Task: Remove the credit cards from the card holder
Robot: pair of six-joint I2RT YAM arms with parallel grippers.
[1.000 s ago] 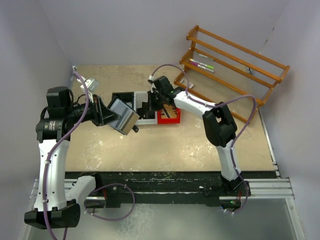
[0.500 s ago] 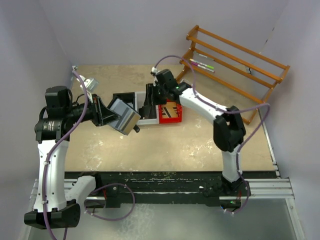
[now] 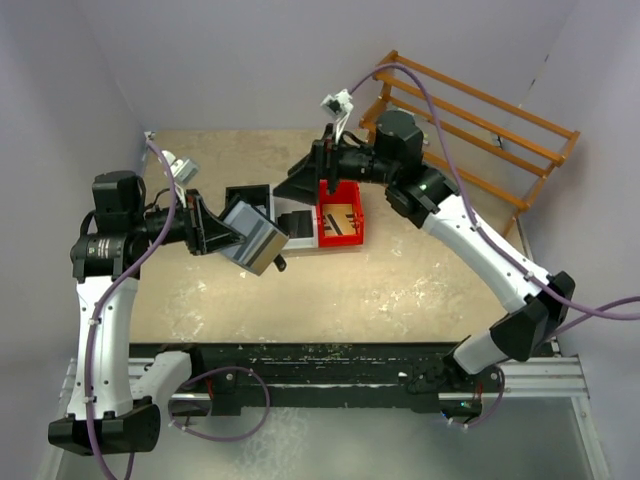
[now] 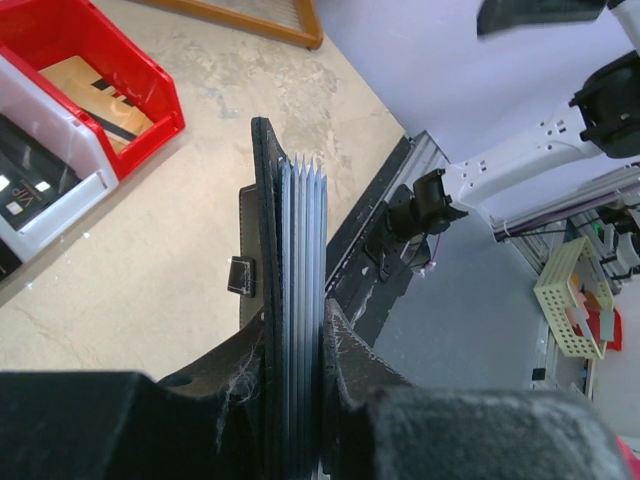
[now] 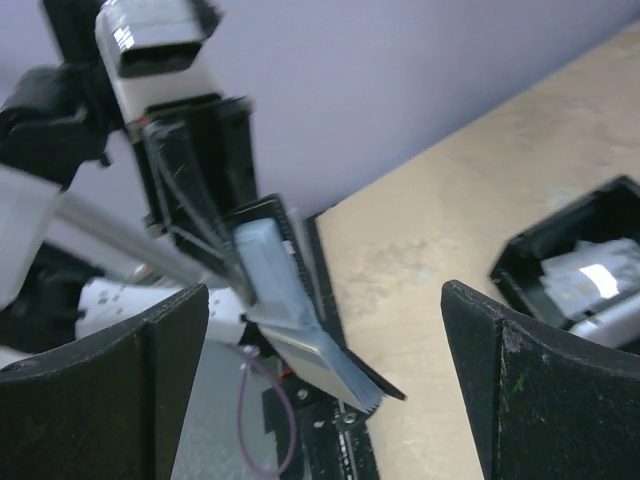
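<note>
Left pincer (image 4: 295, 400): narrowed to a clamp, its two fingers pressing from either side on the card holder and the stack inside it, at the bottom centre of the left wrist view.
Card holder (image 4: 263, 250): black, held on edge in the air above the counter, a small snap tab (image 4: 238, 275) sticking out of its side; in the top view it sits left of centre.
Credit cards (image 4: 303, 280): a grey-blue stack packed against the holder's black wall, edges standing upward, all within the left pincer's grip.
Right pincer (image 5: 325, 330): jaws spread wide, nothing between them; in the top view it hangs at upper centre, over the trays and apart from the holder.
Trays (image 3: 338, 222): joined black, white and red bins on the counter at the centre of the top view, a tan card lying in the red one.
Counter (image 3: 400, 280): beige, scuffed.
Wooden rack (image 3: 470, 120): upper right of the top view, with pens on it.
</note>
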